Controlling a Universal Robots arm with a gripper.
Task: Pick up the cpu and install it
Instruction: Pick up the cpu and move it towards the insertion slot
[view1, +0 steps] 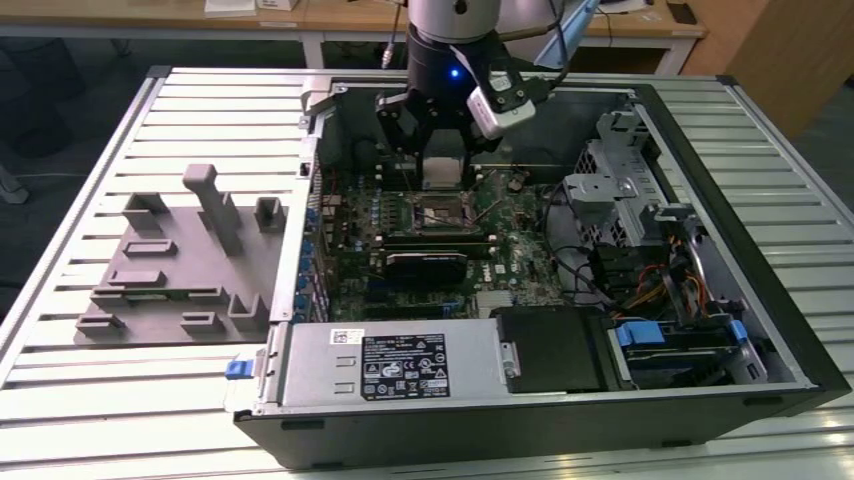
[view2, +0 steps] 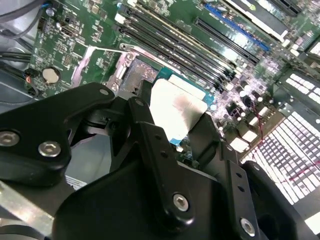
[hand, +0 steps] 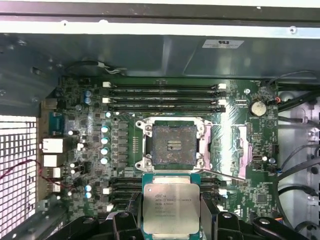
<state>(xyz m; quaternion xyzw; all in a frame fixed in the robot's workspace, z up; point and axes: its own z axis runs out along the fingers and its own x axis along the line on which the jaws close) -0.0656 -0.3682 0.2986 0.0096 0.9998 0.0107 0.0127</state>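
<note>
The cpu (hand: 171, 207) sits flat and face-up between the gripper's jaws, its silver top showing and its pale rim pinched on two opposite edges. The gripper (hand: 171, 212) is closed onto it. In the second wrist view the black fingers (view2: 150, 140) flank the cpu (view2: 177, 107) on both sides.

The chip is clear of the board and not seated. The open socket (hand: 174, 146) lies just ahead of it, empty, with its grey contact field exposed and its metal bracket (hand: 240, 147) swung aside. The chip is near square, and in the first wrist view its edges run parallel to the socket frame, so it looks squared up in rotation but offset to one side over a bank of memory slots (hand: 122, 186). How high it hangs above the motherboard (hand: 80, 125) cannot be told.

In the exterior view the cpu (view1: 438, 172) shows as a pale patch just beyond the socket (view1: 442, 213). The arm (view1: 447, 40) comes down nearly vertically into the open computer case (view1: 787, 340), its wrist pointing straight at the board.
</note>
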